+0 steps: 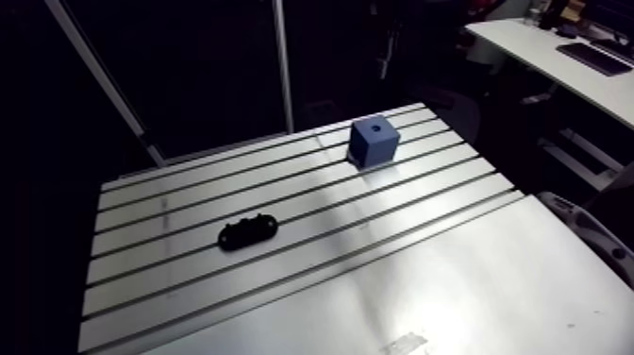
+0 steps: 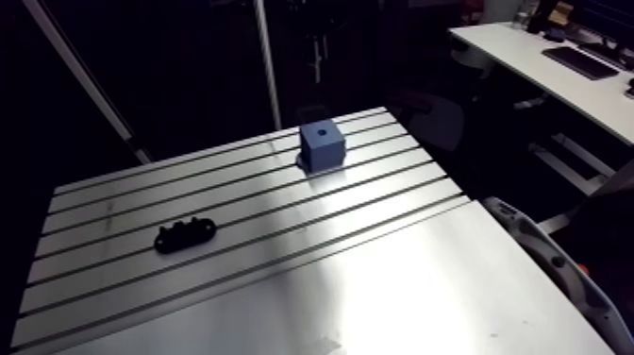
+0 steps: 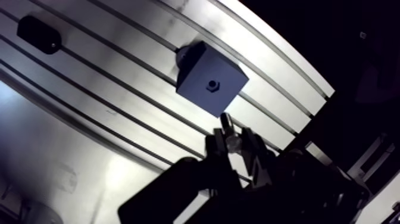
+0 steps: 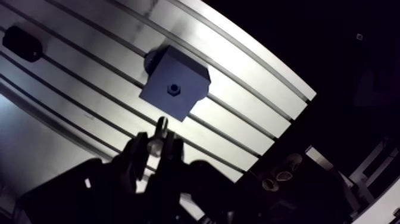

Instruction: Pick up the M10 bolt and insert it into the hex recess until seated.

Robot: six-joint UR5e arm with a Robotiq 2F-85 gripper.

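Note:
A blue block [image 1: 374, 140] stands on the slotted table [image 1: 453, 274] toward its far side. In the wrist view the hex recess [image 3: 212, 85] shows dark in the block's [image 3: 209, 77] top face. My gripper [image 3: 231, 140] hovers above the table, just short of the block. It is shut on the M10 bolt [image 4: 159, 128], whose shiny shank sticks out past the fingertips [image 4: 140, 148] toward the block. The bolt's tip is a little apart from the block's near edge. The arm view shows the gripper.
A black oblong fixture [image 1: 248, 231] lies on the slots at the table's left-middle, far from the block; the wrist view shows it too [image 3: 38, 34]. Smooth plate [image 2: 406, 293] covers the table's near side.

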